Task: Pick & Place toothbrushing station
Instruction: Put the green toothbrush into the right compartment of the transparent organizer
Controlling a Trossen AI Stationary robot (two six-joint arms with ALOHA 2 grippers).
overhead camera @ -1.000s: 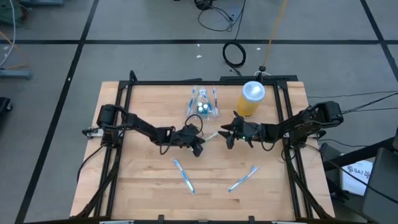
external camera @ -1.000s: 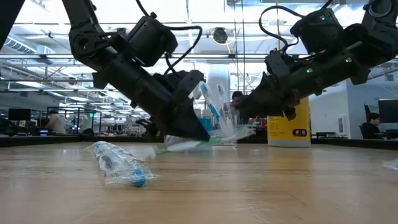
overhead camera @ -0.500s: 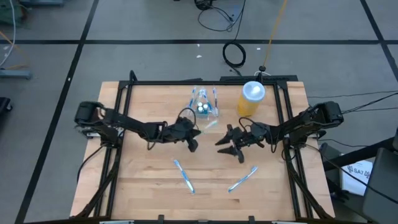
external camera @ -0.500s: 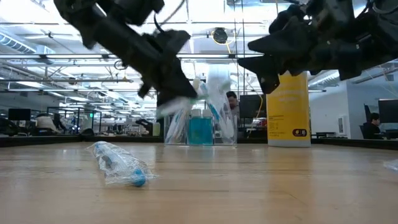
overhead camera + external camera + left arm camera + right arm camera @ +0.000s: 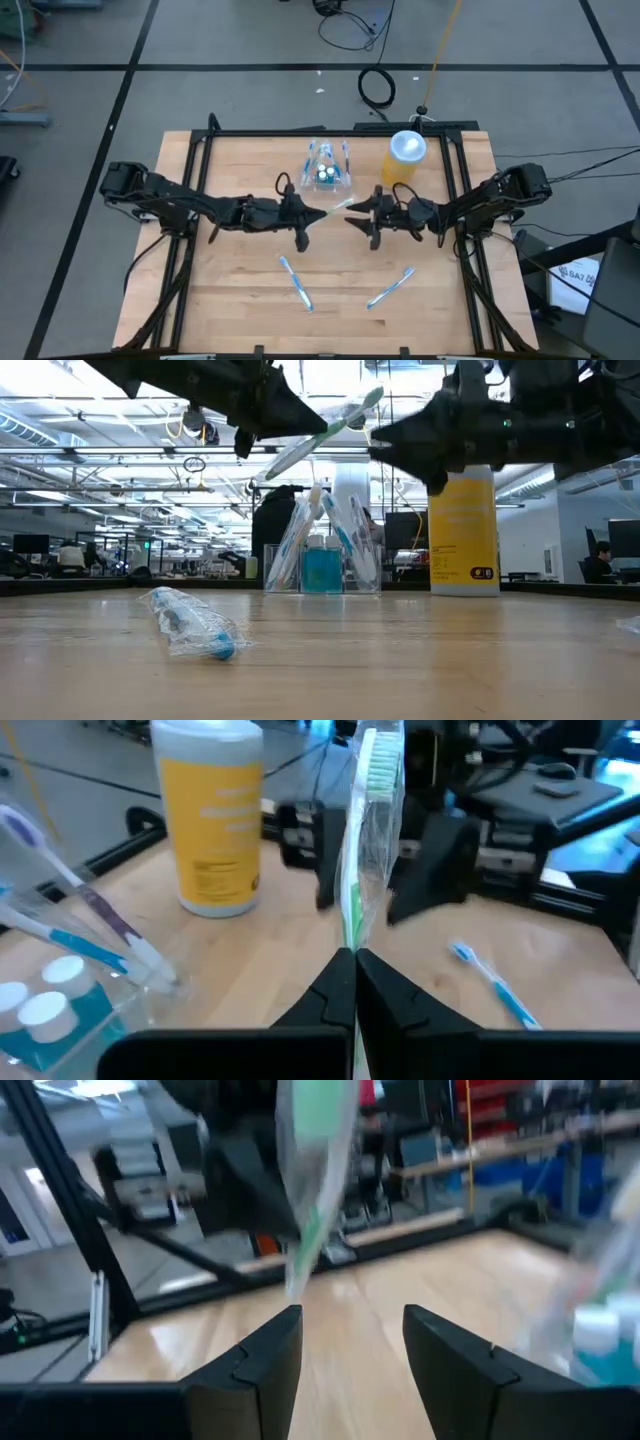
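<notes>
Station (image 5: 327, 170) upright, holding toothbrushes and blue bottles.
Your left gripper (image 5: 312, 213) clamps a wrapped green toothbrush (image 5: 322, 432) angled toward the right gripper (image 5: 352, 216), whose jaws stand apart.

Your left arm stretches from the table's left edge toward the middle, and the left gripper (image 5: 303, 214) is raised above the table with its fingers (image 5: 330, 995) pressed together. Your right arm comes from the right edge. The right gripper (image 5: 362, 216) faces the left one, near it, with its fingers (image 5: 250, 1365) apart.
</notes>
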